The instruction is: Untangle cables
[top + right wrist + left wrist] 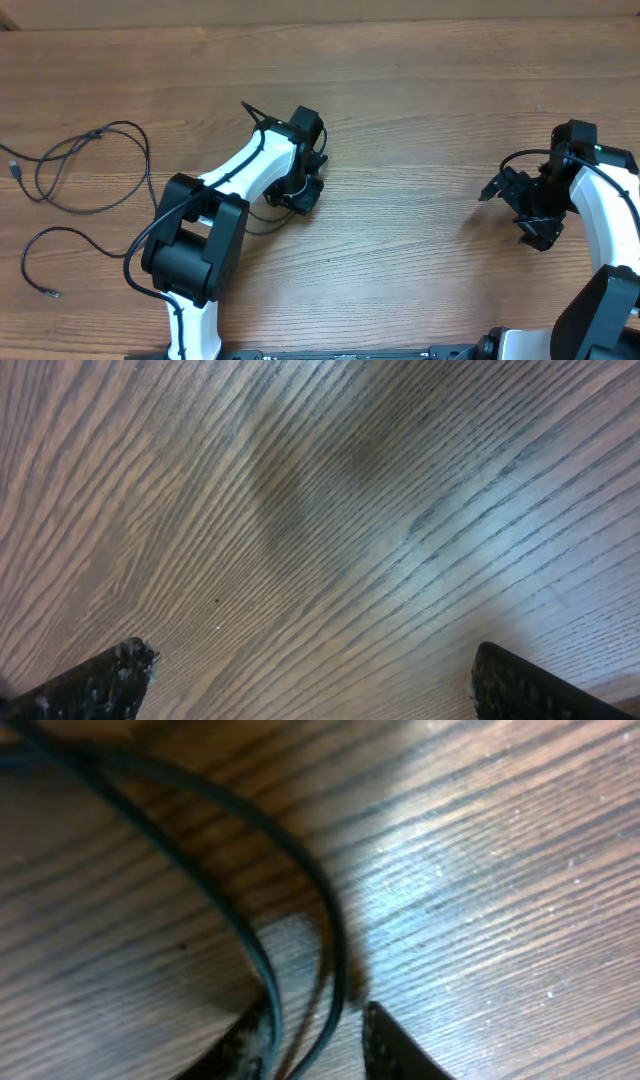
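Observation:
Several thin black cables lie on the wooden table [400, 120]. One cable [147, 160] loops loosely at the far left, with a second cable [60, 231] curling below it. My left gripper [300, 190] is at the table's middle, tip down on a third cable [262, 222]. In the left wrist view two strands of this cable [333, 920] run between the fingers, and the left gripper [315, 1018] has closed in narrowly around them. My right gripper [515, 215] hovers at the right, away from every cable. In its wrist view the right gripper [310, 680] is wide open over bare wood.
My left arm's white and black links [200, 240] stretch from the front edge toward the middle and cover part of the gripped cable. The right arm [610, 230] stands along the right edge.

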